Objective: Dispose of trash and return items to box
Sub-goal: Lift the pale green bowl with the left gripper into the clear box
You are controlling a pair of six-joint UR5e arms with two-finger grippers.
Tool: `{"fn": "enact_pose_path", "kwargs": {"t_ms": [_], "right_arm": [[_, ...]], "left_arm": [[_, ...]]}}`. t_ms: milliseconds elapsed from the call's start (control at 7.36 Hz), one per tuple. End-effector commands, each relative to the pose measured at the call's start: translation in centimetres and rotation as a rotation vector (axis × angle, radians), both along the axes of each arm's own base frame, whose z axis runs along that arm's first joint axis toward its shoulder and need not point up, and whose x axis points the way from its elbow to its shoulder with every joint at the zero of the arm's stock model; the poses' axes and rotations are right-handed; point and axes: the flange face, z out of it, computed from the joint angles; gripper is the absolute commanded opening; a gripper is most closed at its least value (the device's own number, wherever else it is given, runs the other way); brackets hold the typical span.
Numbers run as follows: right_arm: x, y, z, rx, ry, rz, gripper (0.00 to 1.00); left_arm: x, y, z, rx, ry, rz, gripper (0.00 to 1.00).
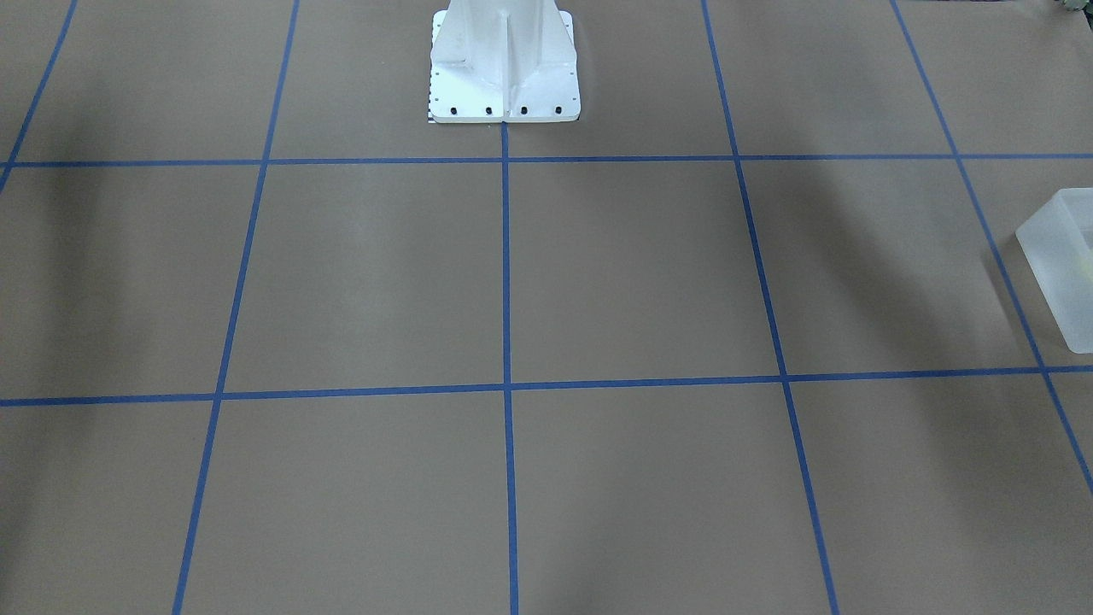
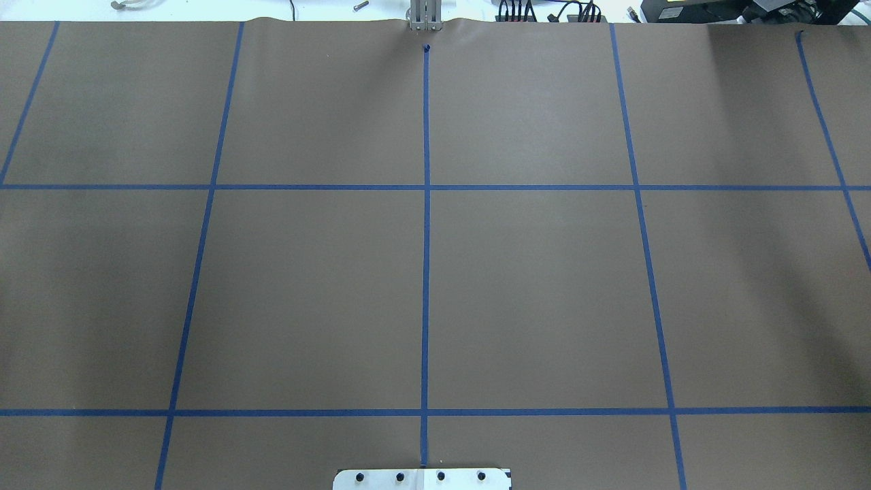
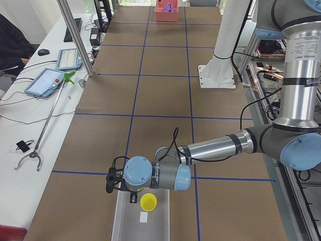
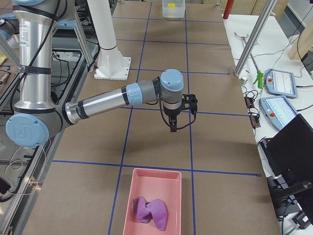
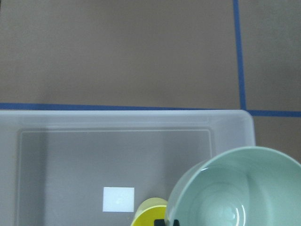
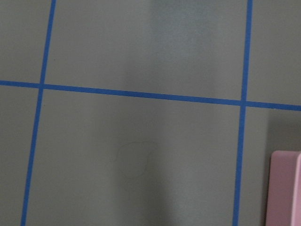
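Left wrist-mounted: L claw [image 5: 167,222] grips bowl [image 5: 235,188] rim over box [image 5: 117,117], cup [image 5: 148,212] inside; R claw [image 4: 173,128] can't tell.

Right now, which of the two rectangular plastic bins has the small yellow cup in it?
The frosted translucent white bin, with the yellow cup inside; the pink plastic tray holds purple cloth instead.

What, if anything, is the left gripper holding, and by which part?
Apparently the mint-green bowl, pinched at its rim above the box; the hold itself is barely in view.

One cup [image 3: 148,202], one bowl [image 5: 235,188], one bin [image 5: 127,117] (also one pink tray [image 4: 155,183])
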Motion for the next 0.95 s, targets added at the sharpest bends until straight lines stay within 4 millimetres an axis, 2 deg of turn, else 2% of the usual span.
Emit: {"fn": "enact_pose_path", "kwargs": {"t_ms": [0,272,543,815], "right_arm": [[-1.9,0.1,-2.6,-0.001,-0.014,0.003,1.0],[-2.0,0.2,-2.9,0.002,-0.015,0.005,1.0],[-2.5,0.2,-2.9,0.0,-0.013,-0.006,1.0],[-3.1,0.2,-2.9,-0.009,-0.012,-0.011,1.0]], "left_arm": [[-1.6,-1.5,6.2,-0.038,0.006,0.002,0.0],[-3.7,-2.3,6.8,-0.067,0.013,-0.032,0.0],[-4.2,-1.3,9.2,-0.125,0.029,-0.049,0.0],[-4.3,-0.4,10.5,-0.156,0.024,-0.054,0.0]]}}
